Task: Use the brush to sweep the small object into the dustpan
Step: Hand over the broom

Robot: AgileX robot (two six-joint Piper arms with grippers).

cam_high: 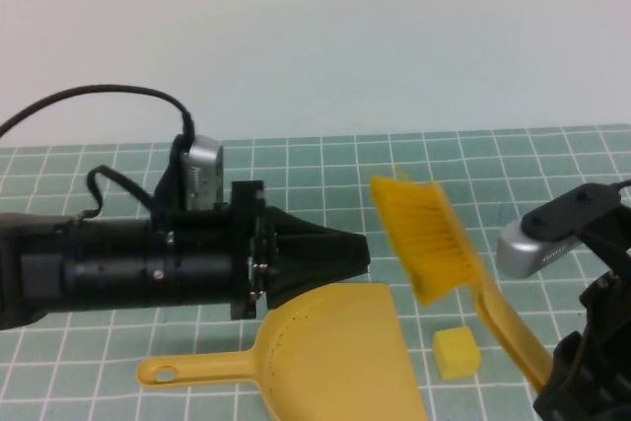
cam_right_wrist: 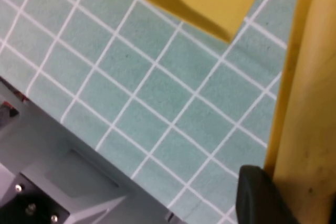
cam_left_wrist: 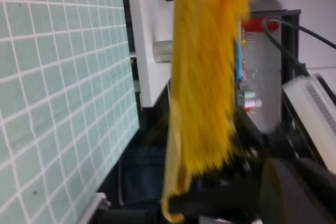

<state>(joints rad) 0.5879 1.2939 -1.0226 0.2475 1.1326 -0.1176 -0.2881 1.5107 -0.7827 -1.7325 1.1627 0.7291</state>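
Right gripper [cam_high: 552,377] near right, clenched on brush [cam_high: 434,244] handle, bristles raised above cube [cam_high: 456,352]. Cube on table just right of dustpan [cam_high: 325,352]. Left gripper [cam_high: 345,255] clenched empty, above dustpan's far edge.

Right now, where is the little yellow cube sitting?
In the high view the small cube rests on the green tiled mat, toward the robot's right, just right of the dustpan scoop and below the raised brush bristles, apart from both.

Both arms matte black w/ silver wrist cams; left arm [cam_high: 118,268] trails black cable.
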